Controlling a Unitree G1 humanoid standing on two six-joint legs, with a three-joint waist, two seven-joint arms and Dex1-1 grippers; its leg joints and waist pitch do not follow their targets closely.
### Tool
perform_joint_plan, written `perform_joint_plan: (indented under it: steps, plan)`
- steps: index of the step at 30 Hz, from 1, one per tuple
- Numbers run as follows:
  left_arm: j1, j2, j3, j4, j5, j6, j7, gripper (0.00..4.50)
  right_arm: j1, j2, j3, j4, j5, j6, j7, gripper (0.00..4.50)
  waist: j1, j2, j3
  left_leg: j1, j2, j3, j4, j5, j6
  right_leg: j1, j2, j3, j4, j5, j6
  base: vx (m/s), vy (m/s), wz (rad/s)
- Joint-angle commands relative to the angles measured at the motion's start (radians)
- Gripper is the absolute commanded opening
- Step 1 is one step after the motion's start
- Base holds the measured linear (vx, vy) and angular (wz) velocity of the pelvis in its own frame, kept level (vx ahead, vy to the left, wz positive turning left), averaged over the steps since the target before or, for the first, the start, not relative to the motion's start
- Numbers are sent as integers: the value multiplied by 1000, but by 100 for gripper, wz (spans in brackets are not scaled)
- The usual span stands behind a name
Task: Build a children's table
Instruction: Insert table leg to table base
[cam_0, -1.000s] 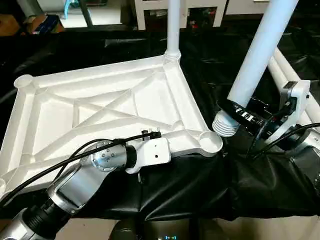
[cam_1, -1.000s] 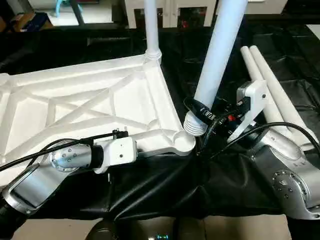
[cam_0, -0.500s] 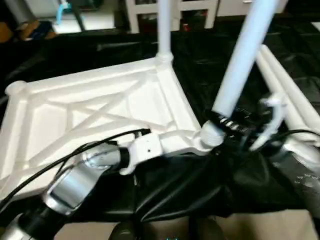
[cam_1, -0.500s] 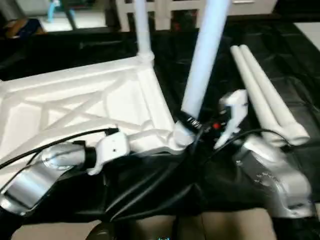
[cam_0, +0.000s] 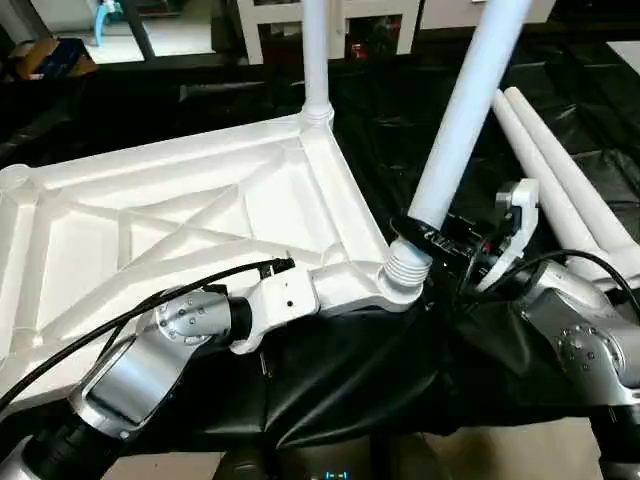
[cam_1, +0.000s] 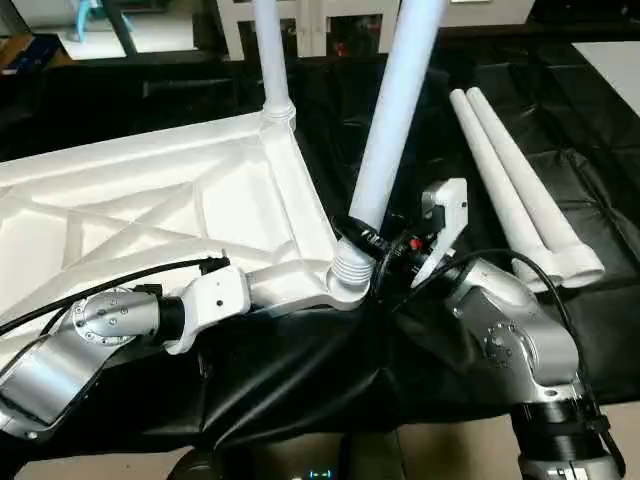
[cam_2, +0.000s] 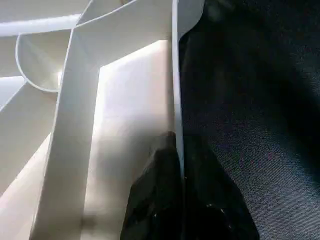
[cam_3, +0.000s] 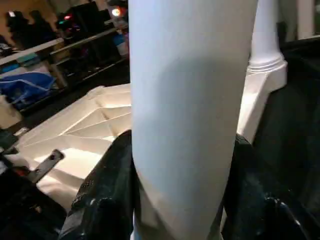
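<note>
Right tool (cam_1: 362, 243) clamped low on a tapered leg (cam_0: 462, 110), ribbed end at the near corner socket (cam_0: 398, 290). Left tool (cam_2: 181, 200) pinched shut on the inverted top's (cam_0: 200, 220) rim. Probably light, stiff, slick plastic; best gripped near the threads for leverage.

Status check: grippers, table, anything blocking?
Left gripper clamped on tabletop rim. Right gripper holds leg, threaded end at near corner socket, tilted, not seated. Nothing blocking.
</note>
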Motion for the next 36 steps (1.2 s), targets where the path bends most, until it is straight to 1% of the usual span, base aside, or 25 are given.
perform_joint_plan:
  steps: [1, 2, 3, 4, 5, 6, 7, 8, 9, 10, 12, 13, 14, 15, 16, 18, 19, 21, 23, 24, 25, 26, 30, 36]
  plan:
    - [28, 6, -28, 60, 9, 14, 5, 0, -1, 4, 36, 24, -33, -11, 34, 186, 4, -34, -60, 14, 12, -14, -61, -220, 85, 54, -44, 33, -91, -358, -161, 0, 0, 0]
    - [26, 4, -28, 62, 9, 15, 5, 0, -3, 6, 39, 28, -40, -16, 38, 186, 4, -33, -58, 15, 13, -14, -62, -229, 82, 51, -45, 33, -93, -375, -161, 0, 0, 0]
    - [22, 2, -27, 63, 10, 13, 5, 0, -3, 2, 55, 22, -63, -31, 50, 186, 4, -34, -56, 17, 14, -14, -63, -240, 76, 50, -45, 33, -95, -395, -156, 0, 0, 0]
    - [22, 2, -27, 63, 11, 13, 6, 0, -3, 1, 57, 21, -64, -32, 51, 186, 4, -34, -54, 17, 14, -14, -64, -253, 70, 49, -46, 34, -98, -421, -148, 0, 0, 0]
    - [20, 0, -25, 65, 12, 11, 6, 0, 0, -6, 73, 12, -87, -48, 65, 186, 5, -34, -53, 18, 14, -15, -65, -260, 68, 48, -47, 34, -100, -434, -144, 0, 0, 0]
    - [20, 0, -25, 66, 13, 11, 5, 0, 0, -8, 78, 10, -94, -53, 69, 186, 5, -35, -52, 19, 15, -15, -66, -272, 63, 46, -47, 34, -102, -457, -136, 0, 0, 0]
    - [15, -3, -20, 70, 14, 7, 7, 0, 6, -20, 98, 1, -131, -86, 91, 186, 5, -36, -50, 17, 15, -17, -69, -283, 59, 46, -48, 34, -104, -482, -127, 0, 0, 0]
    - [15, -3, -19, 70, 14, 7, 7, 0, 8, -22, 100, 0, -139, -92, 95, 186, 5, -37, -50, 17, 15, -18, -70, -285, 56, 47, -49, 34, -105, -493, -121, 0, 0, 0]
    - [12, -5, -17, 71, 14, 7, 6, 0, 17, -27, 106, -7, -157, -107, 109, 186, 5, -38, -49, 19, 15, -18, -71, -295, 51, 45, -49, 35, -108, -515, -114, 0, 0, 0]
    - [12, -5, -17, 71, 14, 7, 6, 0, 17, -27, 106, -7, -157, -107, 109, 186, 5, -38, -49, 21, 15, -18, -71, -304, 51, 42, -50, 36, -111, -528, -108, 0, 0, 0]
    - [11, -6, -15, 72, 14, 8, 5, 0, 23, -27, 104, -10, -165, -117, 118, 186, 5, -40, -49, 18, 14, -19, -74, -292, 56, 45, -50, 35, -111, -521, -105, 0, 0, 0]
    - [10, -5, -15, 71, 15, 7, 5, 0, 33, -33, 104, -12, -177, -134, 128, 186, 5, -40, -50, 18, 16, -20, -75, -278, 61, 46, -50, 35, -110, -498, -110, 0, 0, 0]
    - [10, -5, -15, 71, 15, 7, 5, 0, 33, -33, 104, -12, -177, -134, 128, 186, 6, -40, -51, 18, 16, -19, -75, -274, 64, 46, -50, 35, -110, -487, -113, 0, 0, 0]
    - [9, -4, -16, 72, 20, -1, 6, 0, 39, -40, 103, -7, -196, -159, 133, 186, 6, -37, -50, 18, 16, -19, -76, -263, 70, 46, -50, 35, -109, -461, -122, 0, 0, 0]
    - [8, -5, -15, 75, 22, -5, 8, 0, 39, -41, 101, -2, -206, -174, 132, 186, 5, -37, -51, 18, 17, -18, -76, -259, 74, 46, -48, 35, -107, -439, -132, 0, 0, 0]
    - [6, -5, -15, 76, 23, -8, 9, 0, 39, -41, 100, 2, -214, -186, 132, 186, 6, -37, -50, 18, 17, -17, -76, -260, 78, 46, -49, 36, -106, -425, -142, 0, 0, 0]
    - [4, -5, -16, 79, 25, -12, 8, 0, 41, -43, 103, 10, -231, -211, 140, 186, 6, -35, -50, 19, 18, -17, -76, -265, 78, 46, -49, 36, -107, -428, -146, 0, 0, 0]
    - [3, -5, -17, 80, 26, -13, 6, 0, 46, -41, 107, 16, -246, -231, 149, 186, 8, -36, -47, 19, 18, -17, -77, -275, 77, 46, -50, 36, -109, -442, -145, 0, 0, 0]
    - [2, -5, -18, 80, 26, -13, 5, 0, 52, -38, 109, 20, -255, -244, 154, 186, 9, -37, -48, 20, 18, -17, -78, -280, 75, 46, -51, 37, -110, -459, -138, 0, 0, 0]
    - [1, -5, -19, 81, 27, -14, 4, 0, 62, -33, 113, 29, -266, -269, 160, 186, 10, -38, -48, 19, 18, -17, -78, -280, 75, 46, -52, 37, -110, -463, -135, 0, 0, 0]
    - [0, -5, -20, 82, 28, -14, 5, 0, 67, -30, 115, 35, -270, -280, 161, 186, 11, -36, -47, 20, 19, -17, -79, -285, 74, 44, -52, 37, -112, -471, -132, 0, 0, 0]
    - [0, -5, -21, 83, 30, -16, 5, 0, 72, -28, 116, 40, -274, -290, 164, 186, 10, -37, -46, 19, 19, -17, -80, -287, 74, 44, -52, 37, -112, -474, -131, 0, 0, 0]
    - [0, -5, -21, 83, 33, -16, 6, 0, 97, -29, 129, 45, -303, -333, 179, 186, 11, -38, -44, 20, 20, -19, -82, -302, 71, 41, -53, 38, -115, -496, -121, 0, 0, 0]
    - [0, -6, -20, 83, 35, -16, 10, 0, 154, 4, 99, 49, -305, -407, 162, 186, 11, -40, -43, 18, 20, -19, -84, -308, 76, 40, -53, 39, -117, -509, -111, 0, 0, 0]
